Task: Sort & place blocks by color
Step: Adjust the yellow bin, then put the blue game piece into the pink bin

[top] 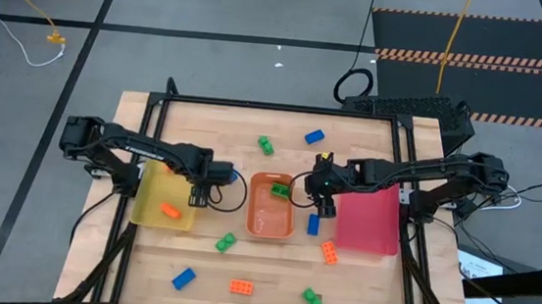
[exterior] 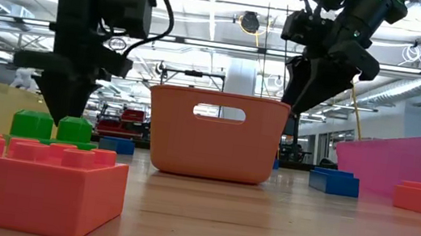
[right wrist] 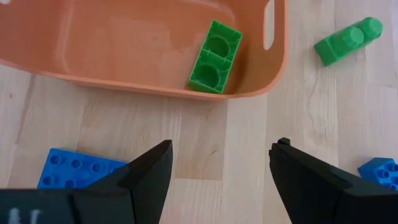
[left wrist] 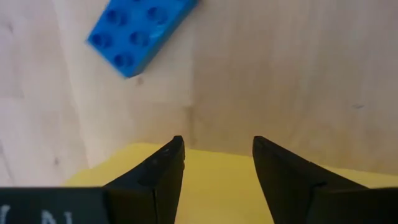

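Small studded blocks lie scattered on the wooden table. One green block [right wrist: 214, 57] lies inside the orange tray [top: 270, 221], and two orange blocks lie in the yellow tray [top: 154, 193]. My left gripper [top: 198, 197] [left wrist: 217, 142] hangs open over the yellow tray's right edge, with a blue block [left wrist: 140, 31] on the table beyond it. My right gripper [top: 318, 194] [right wrist: 224, 144] hangs open above bare table between the orange tray and the pink tray [top: 368, 220]. A blue block [right wrist: 74, 168] [top: 313, 224] lies just on its near side.
Loose on the table are a green block [top: 266, 146] and a blue block [top: 314, 136] toward the far edge. Nearer lie an orange block [top: 329, 253], green blocks [top: 225, 242] [top: 311, 297], a blue block [top: 182, 278] and an orange block [top: 241, 287]. A black frame borders the table.
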Motion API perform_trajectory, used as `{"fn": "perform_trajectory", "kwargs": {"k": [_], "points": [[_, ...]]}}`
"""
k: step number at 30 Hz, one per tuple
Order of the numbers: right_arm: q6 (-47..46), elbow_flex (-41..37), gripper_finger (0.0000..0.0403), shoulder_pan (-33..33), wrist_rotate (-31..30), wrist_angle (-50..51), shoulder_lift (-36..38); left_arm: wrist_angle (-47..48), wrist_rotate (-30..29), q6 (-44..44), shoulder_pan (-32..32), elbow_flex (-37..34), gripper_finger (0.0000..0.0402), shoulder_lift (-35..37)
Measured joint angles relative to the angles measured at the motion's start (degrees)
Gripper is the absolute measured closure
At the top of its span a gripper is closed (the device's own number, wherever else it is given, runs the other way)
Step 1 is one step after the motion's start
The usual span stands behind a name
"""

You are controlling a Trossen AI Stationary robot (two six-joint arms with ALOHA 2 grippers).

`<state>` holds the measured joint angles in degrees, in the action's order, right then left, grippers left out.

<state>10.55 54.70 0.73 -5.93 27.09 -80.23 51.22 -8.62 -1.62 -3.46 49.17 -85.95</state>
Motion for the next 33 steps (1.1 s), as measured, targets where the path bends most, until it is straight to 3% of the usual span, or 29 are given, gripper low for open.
{"fn": "perform_trajectory", "kwargs": {"k": [8, 16, 22, 28, 33], "points": [[-0.39, 0.02, 0.0149, 0.0, -0.28, 0.35, 0.0, 2.6, -0.81, 2.0, -1.74, 0.24, 0.0211, 0.19], [8.41, 0.0, 0.0149, 2.59, -13.02, -4.79, 0.0, 3.3, -0.42, 2.11, -0.55, 8.38, 0.0213, 0.52], [12.32, 0.11, 0.0149, 11.2, -7.8, -10.59, 0.0, -1.16, -1.9, 1.85, -0.59, 12.35, 0.0228, 0.54], [14.25, 2.62, 0.0149, 19.19, -4.48, -8.71, -0.57, -1.92, -3.81, -1.0, -3.34, 12.34, 0.0248, 0.52], [15.0, 7.42, 0.0149, 22.17, -4.3, -5.06, -3.46, -1.3, -3.45, -3.01, -7.99, 9.96, 0.026, 0.54]]}}
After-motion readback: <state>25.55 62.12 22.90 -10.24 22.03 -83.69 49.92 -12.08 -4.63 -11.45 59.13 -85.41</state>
